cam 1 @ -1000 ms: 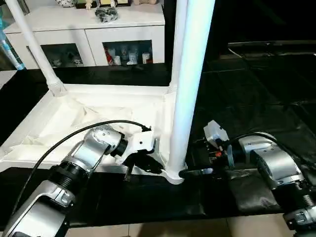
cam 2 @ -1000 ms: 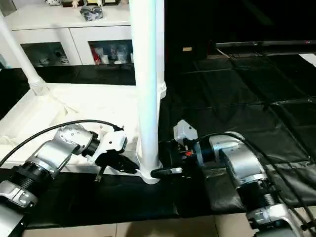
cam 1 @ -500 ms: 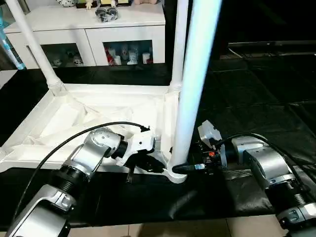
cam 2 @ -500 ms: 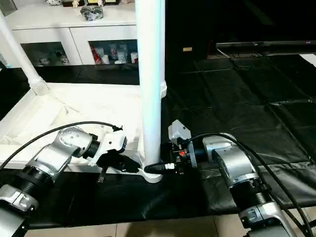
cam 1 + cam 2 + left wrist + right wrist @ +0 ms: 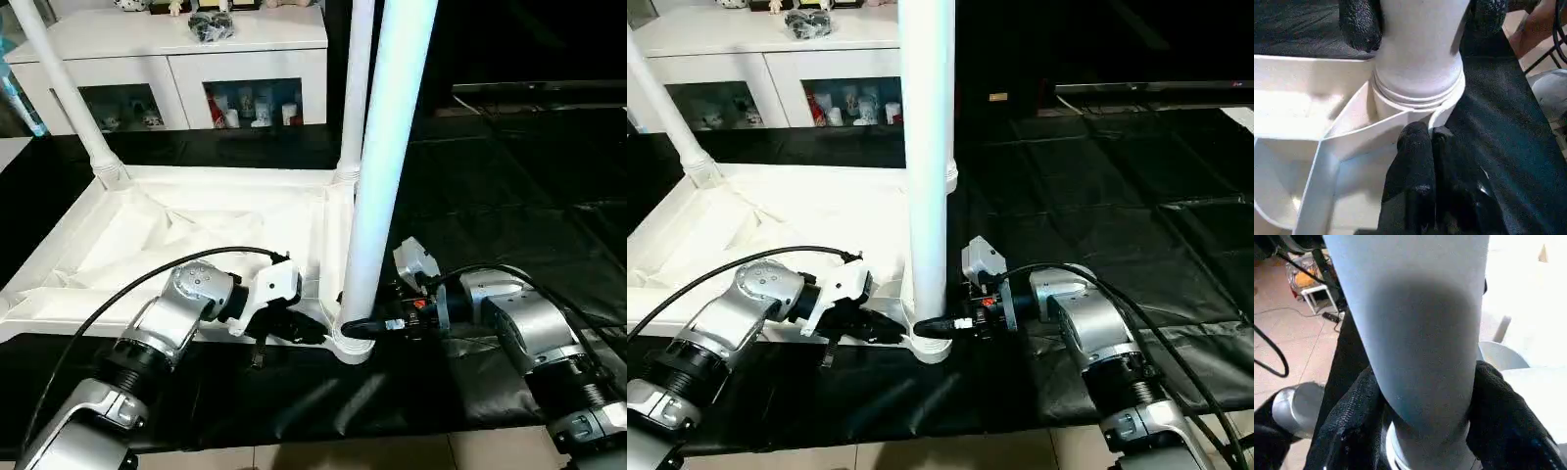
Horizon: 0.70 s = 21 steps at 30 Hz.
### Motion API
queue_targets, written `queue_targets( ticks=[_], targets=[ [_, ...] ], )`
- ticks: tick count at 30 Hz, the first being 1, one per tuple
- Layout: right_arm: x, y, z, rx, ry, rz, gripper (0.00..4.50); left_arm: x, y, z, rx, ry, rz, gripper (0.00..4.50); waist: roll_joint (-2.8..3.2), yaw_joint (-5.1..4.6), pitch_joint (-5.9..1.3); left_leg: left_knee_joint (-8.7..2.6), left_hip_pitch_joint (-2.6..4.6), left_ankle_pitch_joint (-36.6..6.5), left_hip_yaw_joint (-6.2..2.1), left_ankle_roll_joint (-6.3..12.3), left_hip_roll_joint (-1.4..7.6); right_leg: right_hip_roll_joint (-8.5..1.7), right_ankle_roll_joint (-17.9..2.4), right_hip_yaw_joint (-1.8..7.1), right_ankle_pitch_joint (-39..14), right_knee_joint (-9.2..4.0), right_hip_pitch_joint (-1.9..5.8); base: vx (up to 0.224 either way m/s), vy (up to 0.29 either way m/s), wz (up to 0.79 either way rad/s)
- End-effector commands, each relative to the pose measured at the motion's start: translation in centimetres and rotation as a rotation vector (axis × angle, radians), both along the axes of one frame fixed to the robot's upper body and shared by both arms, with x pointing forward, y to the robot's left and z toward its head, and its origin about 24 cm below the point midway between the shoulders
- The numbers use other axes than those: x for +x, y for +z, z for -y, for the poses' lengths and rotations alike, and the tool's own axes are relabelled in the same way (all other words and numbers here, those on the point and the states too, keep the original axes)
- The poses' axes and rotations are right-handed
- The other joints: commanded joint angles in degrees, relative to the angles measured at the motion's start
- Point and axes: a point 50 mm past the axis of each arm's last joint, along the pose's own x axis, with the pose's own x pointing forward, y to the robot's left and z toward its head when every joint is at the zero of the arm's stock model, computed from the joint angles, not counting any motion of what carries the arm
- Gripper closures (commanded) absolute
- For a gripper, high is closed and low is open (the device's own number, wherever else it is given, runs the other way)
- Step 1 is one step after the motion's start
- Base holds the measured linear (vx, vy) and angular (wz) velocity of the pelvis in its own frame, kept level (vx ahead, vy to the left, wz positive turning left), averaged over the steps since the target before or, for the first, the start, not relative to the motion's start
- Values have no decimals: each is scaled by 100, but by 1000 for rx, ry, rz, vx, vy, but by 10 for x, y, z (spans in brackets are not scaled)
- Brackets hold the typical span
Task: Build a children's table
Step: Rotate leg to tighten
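Nearest the camera, the near leg (image 5: pixel 377 196) of the children's table is seen standing upright in the near corner socket (image 5: pixel 351 343) of the upturned table top (image 5: pixel 147 235), which lies on black sheeting (image 5: pixel 509 196) spread over a work table. The right claw (image 5: pixel 942 324) is clamped around the base of this leg, just above the socket; in the right wrist view a black finger (image 5: pixel 1501 416) is pressed against each side of the tube. The left claw (image 5: pixel 294 331) is held shut, its fingers (image 5: pixel 1415 176) together and empty, with the tips set against the socket's outer wall where a rib meets it.

The leg is a smooth, glossy, tapered round tube of white plastic, with ringed grooves where it enters the socket. It is judged to be light and stiff but slippery, so a hold low down, close to the socket, should give the most control; a grip higher up would likely let it lever sideways. The top, a thin ribbed moulding, is judged light enough to slide on the sheeting unless it is braced.

Farther back, two more legs (image 5: pixel 355 88) (image 5: pixel 64 93) are seated at the far corners of the top. Beyond them stands a white cabinet (image 5: pixel 176 59) with glass doors and small objects inside.
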Motion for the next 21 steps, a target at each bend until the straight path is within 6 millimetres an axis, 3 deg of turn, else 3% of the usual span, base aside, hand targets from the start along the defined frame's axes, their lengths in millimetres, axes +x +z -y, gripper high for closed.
queue_targets(
  ticks=[1,4,7,9,11,15,16,19,21],
  targets=[
    [-1,-5,-9,27,-72,-19,246,7,0,1,-13,112,17,450,-100,-36,-345,-430,-21,-994,13,351,115,-281,-980,263,-2074,-433,311,0,0,0],
    [5,-11,-12,-7,-190,-2,246,12,0,4,-5,165,24,450,-92,-69,-323,-447,-3,-1171,2,223,90,-287,-827,252,-2517,-488,291,0,0,0],
    [20,-21,-24,-51,-444,32,247,28,3,16,-4,335,50,450,-69,-203,-292,-451,7,-1350,-8,99,55,-262,-676,228,-2840,-541,258,0,0,0],
    [25,-23,-29,-63,-523,31,251,35,5,24,-20,416,52,450,-97,-280,-302,-440,-7,-1398,-26,44,17,-263,-551,196,-3076,-564,290,0,0,0],
    [32,-22,-39,-64,-631,17,252,44,9,36,-51,514,50,450,-84,-359,-317,-437,-43,-1306,-40,105,8,-258,-535,194,-2947,-568,314,0,0,0],
    [38,-19,-51,-66,-707,32,255,51,15,50,-87,602,54,450,-99,-427,-370,-411,-70,-956,-26,235,13,-245,-842,222,-2092,-490,334,0,0,0],
    [39,-17,-58,-51,-713,32,255,54,17,56,-102,636,56,450,-100,-429,-392,-390,-80,-750,-11,342,13,-245,-1022,228,-1667,-448,352,0,0,0],
    [39,-11,-70,-10,-692,57,255,57,21,64,-113,669,71,450,-117,-405,-415,-366,-88,-491,2,502,14,-254,-1183,232,-1230,-405,375,0,0,0],
    [38,-10,-71,2,-680,62,199,57,22,65,-108,661,82,450,-111,-384,-420,-364,-99,-323,3,612,19,-252,-1278,229,-938,-371,393,0,0,0]
  ],
)
